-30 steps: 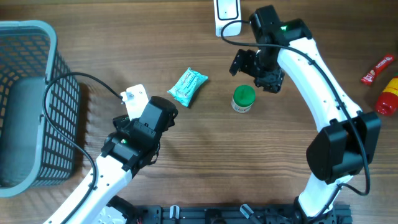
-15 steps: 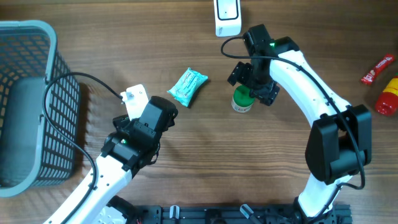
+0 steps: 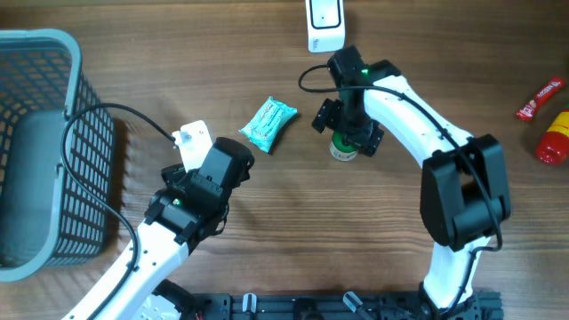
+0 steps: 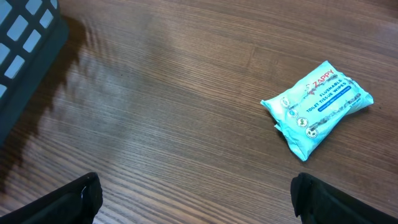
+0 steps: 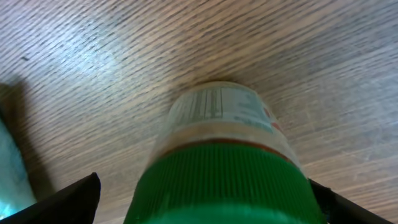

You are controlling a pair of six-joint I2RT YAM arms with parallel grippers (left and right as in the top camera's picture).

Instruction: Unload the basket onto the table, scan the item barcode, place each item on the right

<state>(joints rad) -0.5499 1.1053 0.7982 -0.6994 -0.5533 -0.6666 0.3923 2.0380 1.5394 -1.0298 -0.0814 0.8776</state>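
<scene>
The green-capped jar (image 5: 224, 155) stands upright on the wooden bench (image 3: 373, 231), near the middle, a little below the white scanner (image 3: 325, 22) that lies at the far edge. The right gripper (image 3: 347, 132) hangs directly over the jar with its jaws spread wide, one finger on each side of the green ribbed cap; in the wrist view the cap fills the space between the fingers, and whether either finger touches it cannot be told. The jar's pale label carries fine printed lines, too blurred to read. Just to the left of the jar, apart from it, a teal packet of wipes (image 4: 316, 109) lies flat on the wood at a slant. The left gripper (image 4: 199, 202) hovers over bare bench short of that packet, jaws wide open and holding nothing. A grey plastic basket (image 3: 36, 53) stands at the left edge. At the right edge, well apart from the jar, lie a red tube (image 3: 540, 98) and a yellow bottle (image 3: 554, 140) with a red cap.
</scene>
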